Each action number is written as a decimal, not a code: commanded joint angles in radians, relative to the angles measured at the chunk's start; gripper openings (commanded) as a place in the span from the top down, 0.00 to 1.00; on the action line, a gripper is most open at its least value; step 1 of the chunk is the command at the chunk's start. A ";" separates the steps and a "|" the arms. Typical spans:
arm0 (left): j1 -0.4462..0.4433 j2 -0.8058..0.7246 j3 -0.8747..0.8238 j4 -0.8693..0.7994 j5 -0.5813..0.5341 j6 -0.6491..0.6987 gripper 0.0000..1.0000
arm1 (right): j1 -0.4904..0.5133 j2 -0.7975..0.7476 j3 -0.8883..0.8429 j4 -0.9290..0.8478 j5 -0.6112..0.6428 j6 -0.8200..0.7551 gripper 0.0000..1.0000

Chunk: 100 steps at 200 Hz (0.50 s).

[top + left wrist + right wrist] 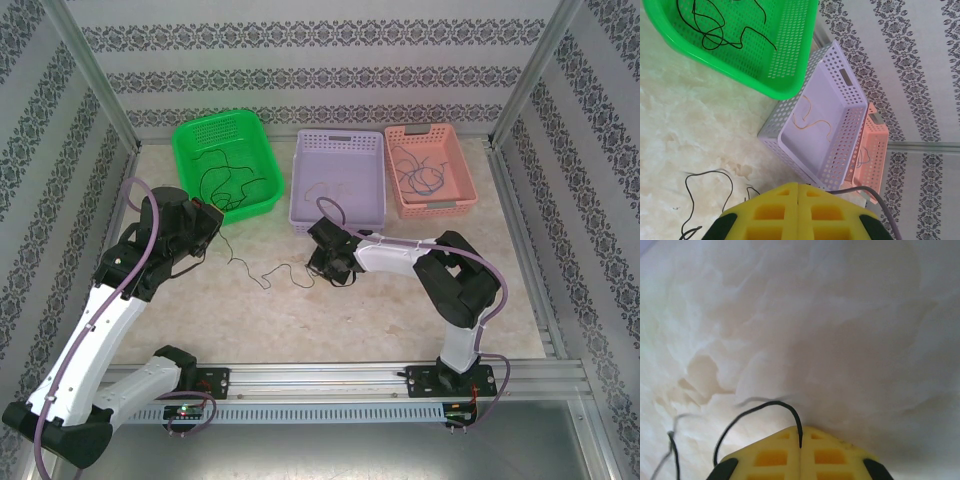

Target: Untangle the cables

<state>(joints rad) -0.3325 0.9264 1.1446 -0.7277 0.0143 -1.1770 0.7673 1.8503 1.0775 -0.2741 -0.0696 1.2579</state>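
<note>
You'll find nothing to read here: no lettering, label, brand, number or sign is legible in any view. The wallpaper (320, 40) on the left, far and right sides carries only a repeating ornamental pattern. The small circuit boards (185, 408) on the near rail (330, 380) are too small for you to make out any marking.
</note>
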 commanded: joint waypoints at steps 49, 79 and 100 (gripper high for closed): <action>0.077 0.095 0.152 -0.084 -0.070 0.186 1.00 | -0.083 -0.310 -0.031 -0.298 0.152 -0.398 1.00; 0.250 0.246 0.301 0.018 0.005 0.291 1.00 | -0.123 -0.514 -0.101 -0.490 0.158 -0.557 1.00; 0.345 0.382 0.460 0.067 0.040 0.315 1.00 | -0.128 -0.622 -0.126 -0.625 0.186 -0.568 1.00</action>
<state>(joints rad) -0.0696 1.1973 1.4677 -0.7502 0.0151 -0.9592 0.6411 1.3045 1.0004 -0.6422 0.0605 0.8040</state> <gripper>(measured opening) 0.049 0.056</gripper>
